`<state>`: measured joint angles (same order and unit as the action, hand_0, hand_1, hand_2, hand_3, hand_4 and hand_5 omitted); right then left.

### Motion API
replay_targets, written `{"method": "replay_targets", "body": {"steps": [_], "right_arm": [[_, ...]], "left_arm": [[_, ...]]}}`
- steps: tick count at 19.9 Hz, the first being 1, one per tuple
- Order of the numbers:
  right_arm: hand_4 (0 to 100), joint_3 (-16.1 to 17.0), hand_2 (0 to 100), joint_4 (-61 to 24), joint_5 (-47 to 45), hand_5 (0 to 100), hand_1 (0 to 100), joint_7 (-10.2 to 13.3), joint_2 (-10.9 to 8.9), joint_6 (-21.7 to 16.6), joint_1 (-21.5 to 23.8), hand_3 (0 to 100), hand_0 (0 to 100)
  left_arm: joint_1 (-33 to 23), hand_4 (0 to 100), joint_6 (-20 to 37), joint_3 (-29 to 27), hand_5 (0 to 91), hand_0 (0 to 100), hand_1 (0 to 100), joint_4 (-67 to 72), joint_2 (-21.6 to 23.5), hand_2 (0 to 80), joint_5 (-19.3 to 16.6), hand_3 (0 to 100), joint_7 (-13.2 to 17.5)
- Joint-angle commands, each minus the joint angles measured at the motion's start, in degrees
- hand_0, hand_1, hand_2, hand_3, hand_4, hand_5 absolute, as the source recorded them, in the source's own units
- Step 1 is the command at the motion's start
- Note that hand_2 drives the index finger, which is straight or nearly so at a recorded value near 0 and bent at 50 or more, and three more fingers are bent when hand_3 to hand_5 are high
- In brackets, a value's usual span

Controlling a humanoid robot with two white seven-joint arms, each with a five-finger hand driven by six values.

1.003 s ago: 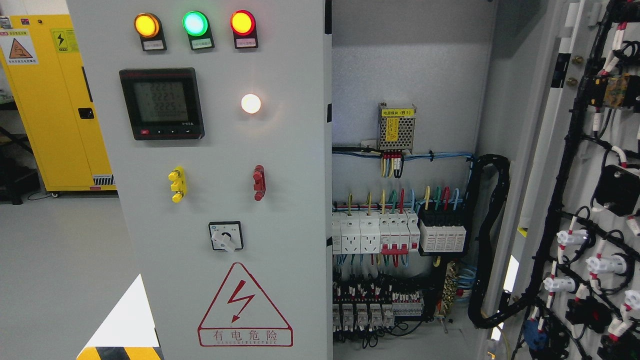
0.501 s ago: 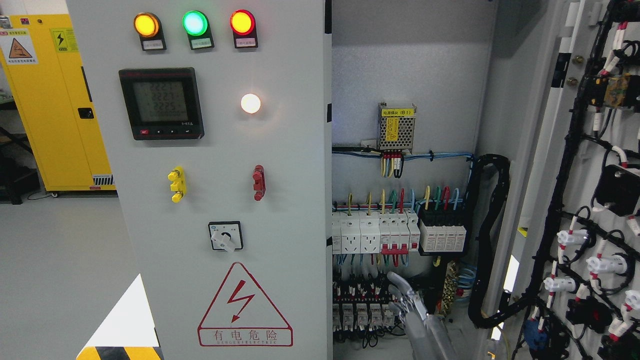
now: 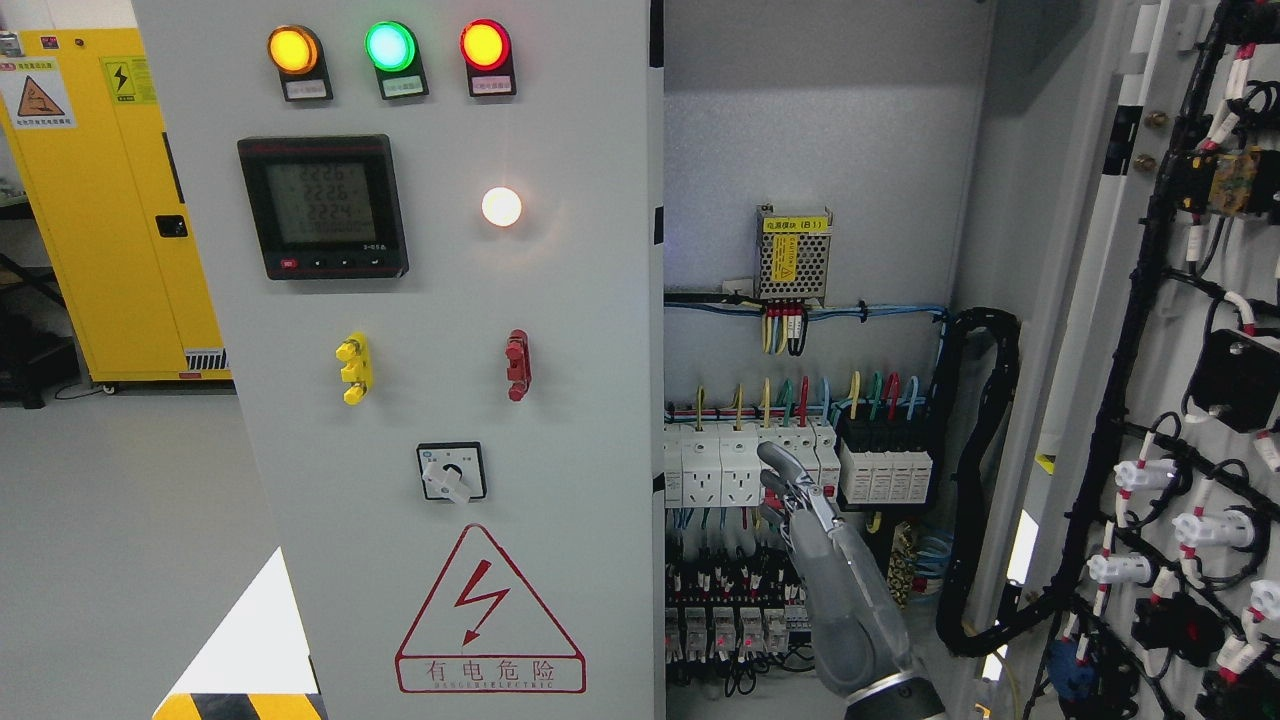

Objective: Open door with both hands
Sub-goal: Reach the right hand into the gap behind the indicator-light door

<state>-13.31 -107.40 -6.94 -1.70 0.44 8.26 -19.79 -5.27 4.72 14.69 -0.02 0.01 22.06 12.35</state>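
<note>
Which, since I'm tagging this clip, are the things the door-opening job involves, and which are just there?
Job:
- closed left door
- open right door, swung wide
- right hand, fingers extended, in front of the breakers

Just there:
- yellow cabinet
- power supply module
- meter on the left door

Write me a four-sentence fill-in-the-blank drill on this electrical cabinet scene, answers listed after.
1. Of the three round lamps at the top of the closed left door, the middle lamp glows ____.
2. The warning triangle on that door shows a red ____ bolt.
3. The right hand reaches up in front of the white breakers and holds ____.
4. The cabinet standing on the floor at the far left is ____ in colour.

Answers: green; lightning; nothing; yellow
</note>
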Motion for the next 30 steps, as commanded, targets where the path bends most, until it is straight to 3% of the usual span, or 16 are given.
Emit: {"method": "replay_targets", "body": {"steps": [1,9,17,20,30], "right_arm": [[0,0.6,0,7.7,-0.5,0,7,-0.1,4.74,2.1,-6.3,0,21],[0,0.5,0,16.3,-5.4,0,7,-0.2,4.22,4.0,-13.7,0,21],[0,0.6,0,21.3,-5.5,0,7,-0.4,4.04,4.0,-16.9,0,22],[0,0.5,0,21.2,-6.9,0,7,-4.8,3.95,4.0,-17.0,0,22],[0,0.6,0,23.1,-12.5,0,7,-5.1,3.87,4.0,-19.5,0,21]], "left_arm": [[0.0,0,-0.2,0.0,0.0,30,11,-1.3,0.7,0.0,0.0,0,0.1],[0.2,0,-0.2,0.0,0.0,30,11,-1.3,0.6,0.0,0.0,0,0.1],[0.2,0,-0.3,0.0,0.0,30,11,-1.3,0.6,0.0,0.0,0,0.0],[0.3,0,-0.3,0.0,0.0,30,11,-1.3,0.6,0.0,0.0,0,-0.3],[0.3,0,-0.3,0.0,0.0,30,12,-1.4,0.6,0.0,0.0,0,-0.4]]}}
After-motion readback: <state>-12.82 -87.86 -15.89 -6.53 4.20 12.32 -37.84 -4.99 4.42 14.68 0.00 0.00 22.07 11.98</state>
